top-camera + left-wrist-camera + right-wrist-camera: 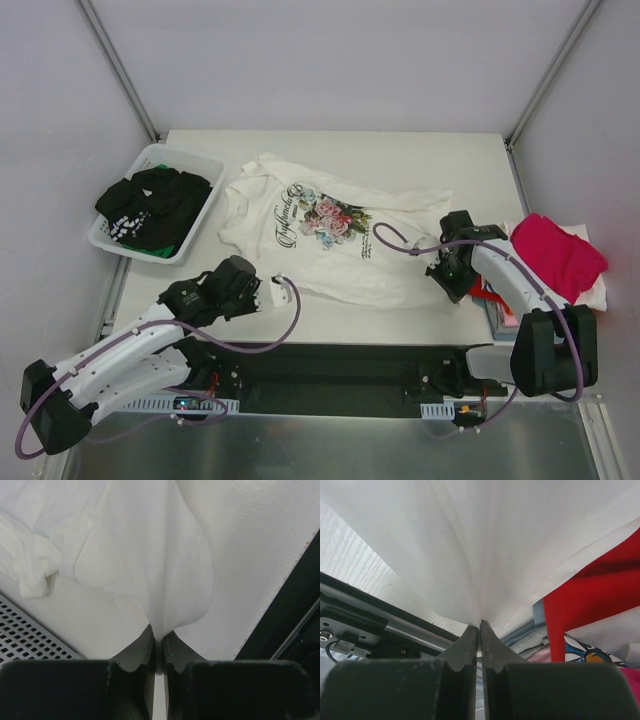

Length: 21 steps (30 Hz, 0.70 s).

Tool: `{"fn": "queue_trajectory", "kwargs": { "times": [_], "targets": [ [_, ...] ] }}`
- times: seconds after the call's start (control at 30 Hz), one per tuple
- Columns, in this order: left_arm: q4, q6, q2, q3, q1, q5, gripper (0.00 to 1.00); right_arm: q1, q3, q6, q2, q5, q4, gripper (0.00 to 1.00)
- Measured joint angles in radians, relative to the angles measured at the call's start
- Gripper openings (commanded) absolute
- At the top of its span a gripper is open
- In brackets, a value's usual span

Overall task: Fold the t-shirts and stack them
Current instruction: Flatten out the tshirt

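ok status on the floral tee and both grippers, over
Left gripper shut on white floral tee, near-left edge. Right gripper shut on its near-right edge. Tee spread out, not yet folded. Stack of tees close beside right gripper.

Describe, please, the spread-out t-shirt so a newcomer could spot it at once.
On the white table, between the basket at left and the stacked tees at right, lies a white t-shirt. Only it carries a pink-green floral print with dark script.

Setting: I read a robotics lab cell | Evidence: plain white panel walls (330, 60), aluminium frame posts (119, 70), white table (420, 160), black mounting rail (340, 368)
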Motion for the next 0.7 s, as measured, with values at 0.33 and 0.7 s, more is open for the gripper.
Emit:
{"fn": "queue_trajectory", "kwargs": {
  "times": [0.33,0.7],
  "targets": [
    [-0.08,-0.003,-0.108,-0.001,0.0,0.096,0.37,0.0,-0.021,-0.003,0.003,0.02,0.008,0.25],
    [0.006,0.013,-0.056,-0.002,0.0,0.063,0.81,0.0,-0.001,0.024,0.017,0.048,0.069,0.67]
  ]
}}
